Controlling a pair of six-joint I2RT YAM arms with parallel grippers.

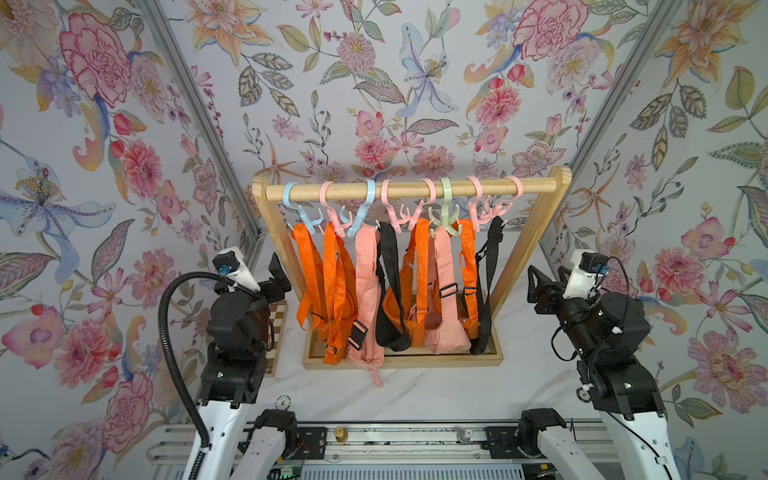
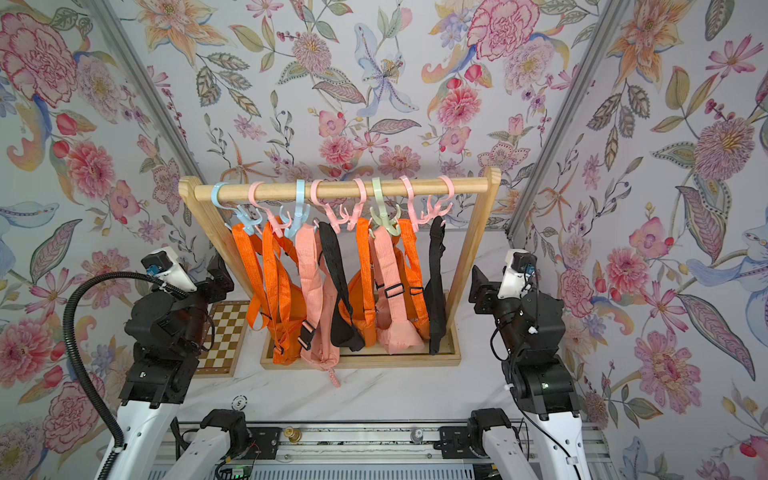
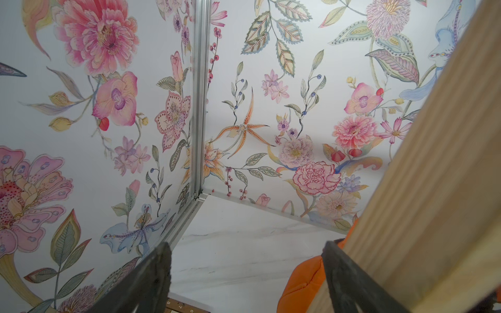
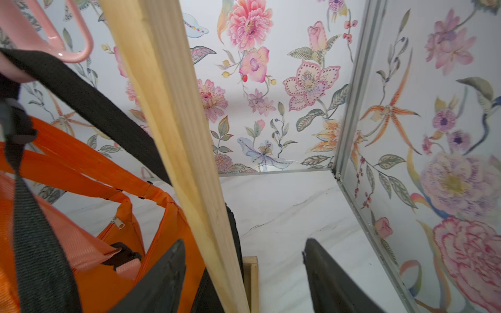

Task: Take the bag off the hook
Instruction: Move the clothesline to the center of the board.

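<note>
Several bags hang by their straps from plastic hooks (image 1: 445,199) on the rod of a wooden rack (image 1: 407,189): orange bags (image 1: 328,291), salmon pink bags (image 1: 365,299) and black bags (image 1: 392,320). My left gripper (image 1: 279,266) hovers open just left of the rack's left post, with nothing between its fingers (image 3: 162,260); an orange bag (image 3: 303,284) shows beside that post. My right gripper (image 1: 548,272) stands open to the right of the right post (image 4: 176,122). Its wrist view shows a black strap (image 4: 95,103) on a pink hook (image 4: 73,48) and an orange bag (image 4: 108,271).
The rack stands on a wooden base frame (image 1: 415,361) on the white marble table (image 1: 415,395). A chessboard (image 2: 224,336) lies under the left arm. Floral walls with metal corner rails (image 1: 199,104) close in the back and both sides.
</note>
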